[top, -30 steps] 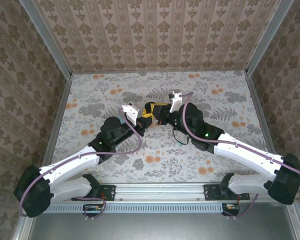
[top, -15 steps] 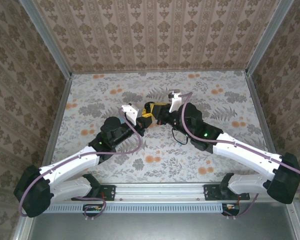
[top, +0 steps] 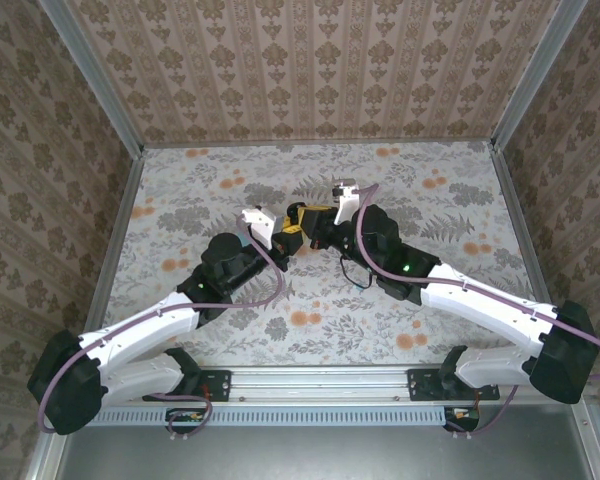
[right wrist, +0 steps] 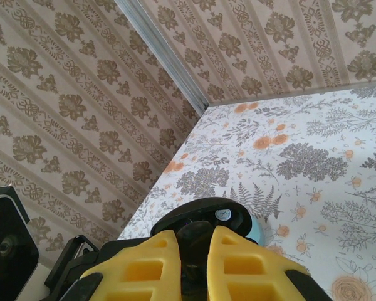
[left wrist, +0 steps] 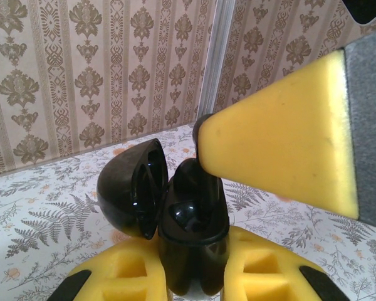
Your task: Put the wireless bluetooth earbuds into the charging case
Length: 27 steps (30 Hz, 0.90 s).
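Where the two arms meet at mid-table, the left gripper [top: 286, 238] and right gripper [top: 302, 218] sit tip to tip, nearly touching. The charging case [left wrist: 191, 219] is there, off the table and pinched low on its body between the left gripper's [left wrist: 193, 269] yellow pads [left wrist: 125, 273]. It stands upright and looks dark and glossy in the left wrist view. Its lid [left wrist: 131, 188] is hinged open to the left, beside the mouth. There is a rounded glossy shape inside; cannot tell if it is a socket or a seated bud.

One yellow finger [left wrist: 276, 150] of the right gripper comes in from the upper right, its tip just above the open case and slightly right of the lid. A small dark earbud [left wrist: 199, 124] pokes out at that tip. The finger blocks much of the table and wall behind it.

In the right wrist view, the right gripper's [right wrist: 196, 244] fingers are pressed nearly together on the earbud [right wrist: 197, 241]. Just past them is a black round shape [right wrist: 207, 216] with a small silver dot, and a pale blue sliver [right wrist: 255, 233] at its right edge. The fingers hide whatever lies below.

Around them are the floral table cover [top: 430, 200], patterned walls [top: 310, 70] and a metal corner post [left wrist: 220, 56]. A black cable loop [top: 355, 275] hangs from the right arm, and the mounting rail [top: 320, 380] runs along the near edge.
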Motion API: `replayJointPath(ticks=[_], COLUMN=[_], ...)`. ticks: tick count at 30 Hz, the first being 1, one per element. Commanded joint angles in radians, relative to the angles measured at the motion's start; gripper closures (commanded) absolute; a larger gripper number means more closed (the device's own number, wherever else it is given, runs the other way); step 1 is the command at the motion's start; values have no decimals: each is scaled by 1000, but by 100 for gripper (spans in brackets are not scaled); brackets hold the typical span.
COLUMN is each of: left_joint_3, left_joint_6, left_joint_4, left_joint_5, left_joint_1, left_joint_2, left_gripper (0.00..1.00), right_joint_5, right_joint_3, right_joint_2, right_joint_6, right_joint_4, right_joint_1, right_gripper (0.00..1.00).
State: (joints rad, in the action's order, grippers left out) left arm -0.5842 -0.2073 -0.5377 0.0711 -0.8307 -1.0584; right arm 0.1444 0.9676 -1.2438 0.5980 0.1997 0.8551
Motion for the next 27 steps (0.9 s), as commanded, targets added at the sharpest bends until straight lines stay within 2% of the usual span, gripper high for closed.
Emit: replayJointPath(ticks=[1, 12, 27], left_joint_3=[-42, -55, -38], left_joint_6=[-3, 1, -5], left_joint_4=[-77, -72, -73], left_joint_5=[1, -11, -13], left_joint_1=[-5, -2, 0], left_joint_2=[18, 14, 21], left_gripper=[100, 100, 100], right_joint_5=[-25, -76, -74], right_joint_3=[-24, -77, -2], right_joint_2=[-4, 35, 74], right_joint_6=[-1, -4, 2], right_joint_4=[-29, -48, -147], right_joint_1=[10, 19, 22], right_gripper=[88, 86, 60])
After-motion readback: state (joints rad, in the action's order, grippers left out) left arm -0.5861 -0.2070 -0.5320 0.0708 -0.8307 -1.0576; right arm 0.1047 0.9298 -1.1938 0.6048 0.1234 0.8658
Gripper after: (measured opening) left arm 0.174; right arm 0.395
